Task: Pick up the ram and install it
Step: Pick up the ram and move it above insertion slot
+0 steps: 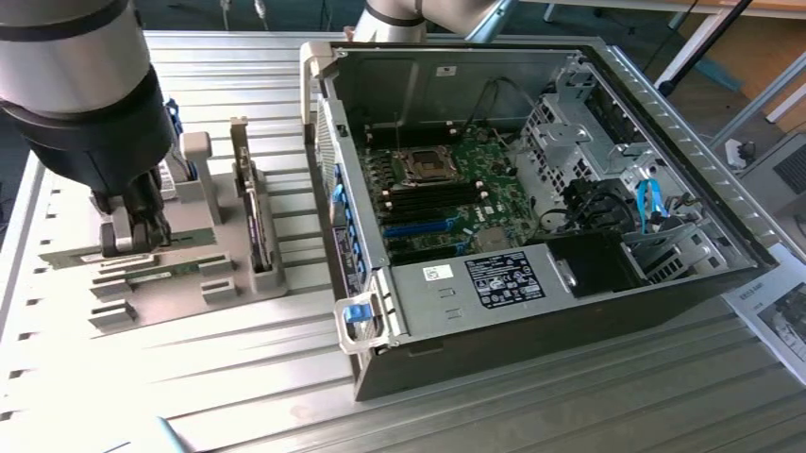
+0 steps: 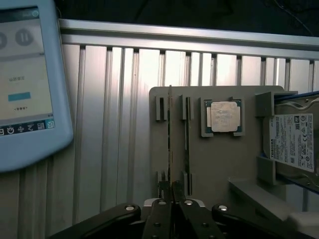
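Observation:
The ram (image 2: 169, 139) is a thin green stick seen edge-on, held above the grey parts holder (image 2: 224, 169). My gripper (image 2: 172, 191) is shut on the middle of it, fingers pressed together around the board. In the exterior view the gripper (image 1: 130, 245) is above the holder (image 1: 189, 293) at the exterior view's left, holding the ram (image 1: 187, 239), which is out of its slot. A second green stick (image 2: 186, 134) stands in the neighbouring slot.
The holder also carries a square silver processor (image 2: 223, 117), a hard drive (image 2: 294, 142) and an upright expansion card (image 1: 252, 217). A tablet (image 2: 25, 79) lies beside it. The open computer case (image 1: 504, 311), motherboard slots (image 1: 441, 198) exposed, stands to the exterior view's right.

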### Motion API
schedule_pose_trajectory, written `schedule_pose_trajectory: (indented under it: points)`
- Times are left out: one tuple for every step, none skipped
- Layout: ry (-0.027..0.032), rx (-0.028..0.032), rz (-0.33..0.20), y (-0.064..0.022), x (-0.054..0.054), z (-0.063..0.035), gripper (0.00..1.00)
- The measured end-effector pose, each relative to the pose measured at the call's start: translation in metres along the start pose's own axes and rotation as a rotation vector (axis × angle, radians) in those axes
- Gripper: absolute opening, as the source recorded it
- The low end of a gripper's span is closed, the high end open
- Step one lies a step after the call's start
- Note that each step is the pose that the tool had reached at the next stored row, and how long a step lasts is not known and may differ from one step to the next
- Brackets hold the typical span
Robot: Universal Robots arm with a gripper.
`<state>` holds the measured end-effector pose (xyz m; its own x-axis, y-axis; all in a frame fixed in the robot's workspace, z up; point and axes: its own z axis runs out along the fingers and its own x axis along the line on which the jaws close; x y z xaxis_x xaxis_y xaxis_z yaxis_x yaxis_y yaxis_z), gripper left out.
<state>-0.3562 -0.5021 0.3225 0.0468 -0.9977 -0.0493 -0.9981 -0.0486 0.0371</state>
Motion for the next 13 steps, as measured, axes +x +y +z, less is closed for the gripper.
schedule_pose_trajectory:
  points:
    - [0.0,0.0,0.0,-0.0001,0.0,-0.0049,0.12]
    - [0.0,0.0,0.0,-0.0001,0.0,-0.0085,0.12]
    - [0.0001,-0.0001,0.0,-0.0001,-0.001,-0.0114,0.12]
    - [0.0,0.0,0.0,-0.0001,-0.001,-0.014,0.12]
    - [0.0001,-0.0001,0.0,-0.0001,-0.001,-0.0169,0.12]
    - [0.0,0.0,0.0,-0.0002,-0.001,-0.0195,0.12]
    - [0.0,0.0,0.0,-0.0002,-0.001,-0.024,0.12]
    - [0.0,0.0,0.0,-0.0002,-0.001,-0.0265,0.12]
    - [0.0,0.0,0.0,-0.0002,-0.001,-0.0311,0.12]
    - [0.0001,-0.0001,0.0,-0.0002,-0.002,-0.0343,0.12]
    - [0.0001,-0.0001,0.0,-0.0001,-0.002,-0.0377,0.12]
    - [-0.0001,0.0001,0.0,-0.0002,-0.002,-0.0407,0.12]
    - [0.0,0.0,0.0,-0.0002,-0.002,-0.0437,0.12]
